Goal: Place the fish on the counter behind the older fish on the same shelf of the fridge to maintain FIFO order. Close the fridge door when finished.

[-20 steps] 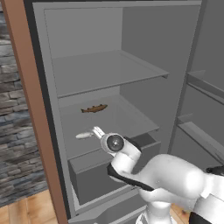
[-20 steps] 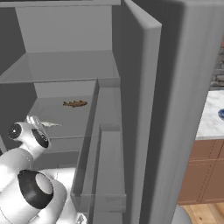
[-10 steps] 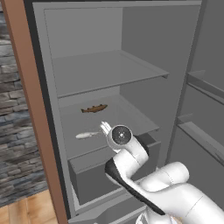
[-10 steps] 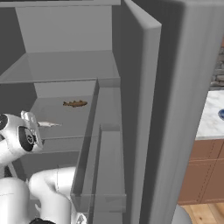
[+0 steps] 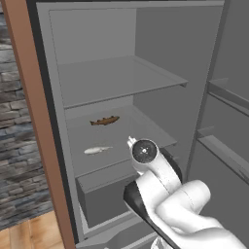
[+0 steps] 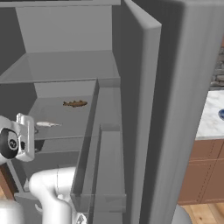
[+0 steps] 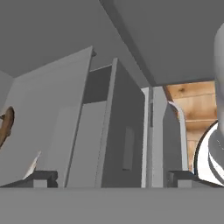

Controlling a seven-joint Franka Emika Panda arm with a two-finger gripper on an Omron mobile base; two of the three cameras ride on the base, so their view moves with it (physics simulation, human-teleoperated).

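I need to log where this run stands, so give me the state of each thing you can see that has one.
fridge door: open, swung wide.
brown fish: lying flat at the back of the lower shelf, released.
pale fish: lying flat nearer the front of the same shelf, apart from the brown fish.
gripper: open, holding nothing.
drawer box: shut, under the shelf.

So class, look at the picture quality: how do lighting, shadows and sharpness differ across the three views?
Left base view: flat, even light, faint shadows, the brown fish and pale older fish soft but legible. Right base view: the open fridge door shades smoothly, no glare. Hand view: rolled sideways, both fish cropped at the left edge, and the open end effector has its fingertips cut by the bottom band.
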